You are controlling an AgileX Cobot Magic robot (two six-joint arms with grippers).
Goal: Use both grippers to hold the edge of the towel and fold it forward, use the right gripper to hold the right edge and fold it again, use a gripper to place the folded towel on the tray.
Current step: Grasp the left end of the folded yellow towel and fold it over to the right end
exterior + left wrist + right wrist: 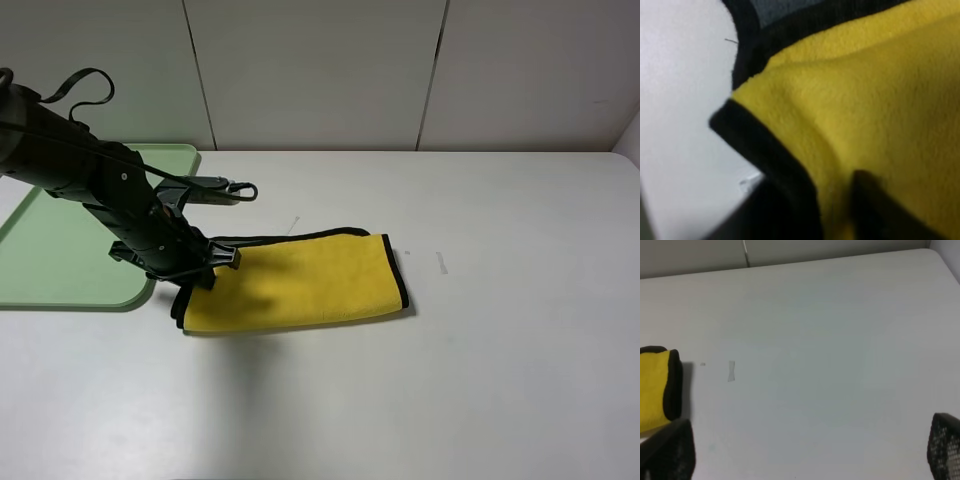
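Now the towel (pixel 300 280) lies just beside the tray (pixel 60 270), long axis running away from it, its tray-side end at the left gripper (pixel 205 265), whose hold cannot be told, the right gripper (pixel 805 447) open, farther off.

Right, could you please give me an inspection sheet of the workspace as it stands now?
Surface: white table, no stains seen.
Job's things: yellow towel lies folded into a long strip on the table, black trim showing; green tray sits beside its left end, and the towel is not on it.
Clutter: one small pale scrap on the table, right of the towel.
Grippers: left gripper is low at the towel's left end, cloth seemingly between its fingers, grip unclear; right gripper is open over bare table right of the towel.
Cables: black cable loop above the left arm.
Surroundings: pale panelled wall behind the table.
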